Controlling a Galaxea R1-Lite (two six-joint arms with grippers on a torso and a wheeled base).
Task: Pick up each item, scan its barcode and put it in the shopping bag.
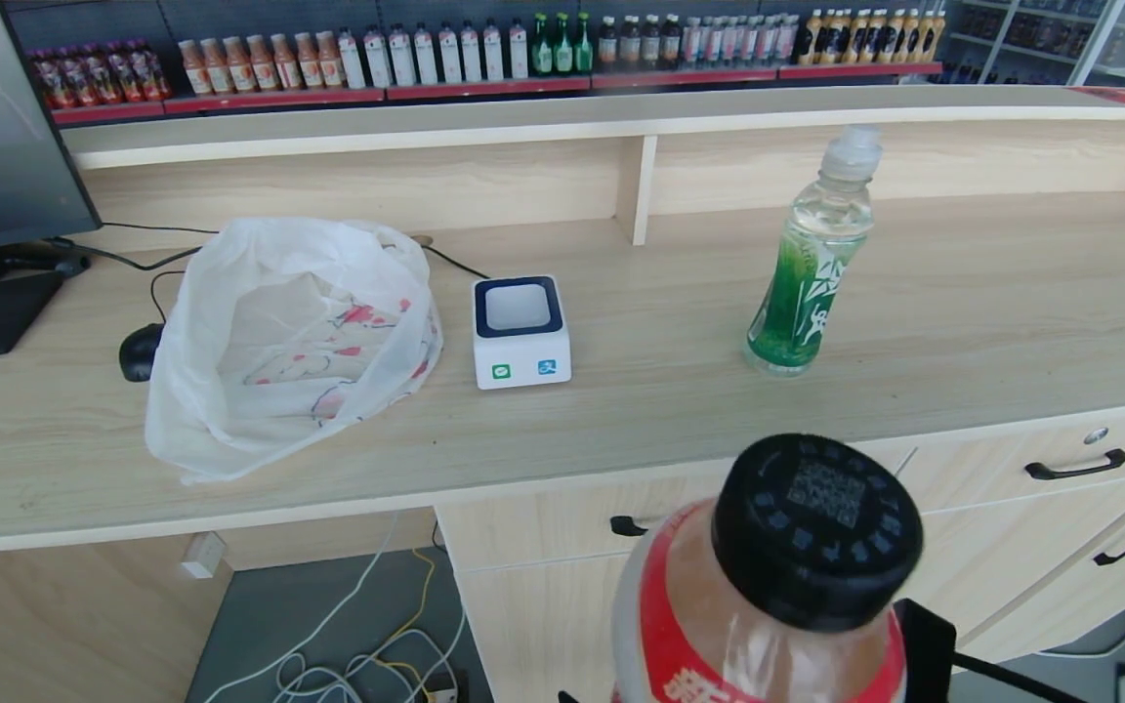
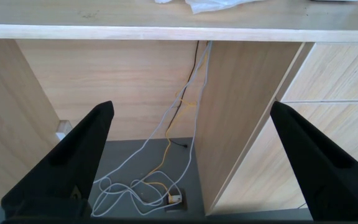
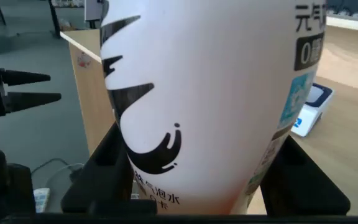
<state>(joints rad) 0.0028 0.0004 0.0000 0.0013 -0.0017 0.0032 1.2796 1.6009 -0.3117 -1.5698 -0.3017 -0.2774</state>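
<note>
**Bottle in hand, scan not yet made**

A bottle (image 1: pixel 768 605) with a black cap (image 1: pixel 816 527) and a red label is held upright by the right gripper (image 3: pixel 204 183). It is in front of the bench (image 1: pixel 963 322) edge, close under the head camera. The fingers (image 3: pixel 107 174) are closed on its body, one on each side. The left gripper (image 2: pixel 191 168) is held low, below the bench top, facing the cupboard opening and its cables (image 2: pixel 166 162). Its fingers are spread wide, and nothing is between them.

On the bench, the scanner (image 1: pixel 520 332) is set near the middle with its window facing up. The bag (image 1: pixel 289 342) lies just beside it on the robot's left, slumped with its mouth open. A green bottle (image 1: pixel 807 283) stands upright, well apart from the scanner on the right.

The held bottle appears filled nearly to the neck, so it is judged fairly heavy. Its wall should be stiff enough for a firm squeeze. The film label is smooth, and the round body may slip or twist between the fingers if it is tilted toward the scanner window.

The green bottle is tall and narrow and is judged easy to topple. It would best be taken across the middle of its body, not by the cap. The bag is thin and soft, so its mouth may fold shut. A bottle should be lowered in rather than dropped.
</note>
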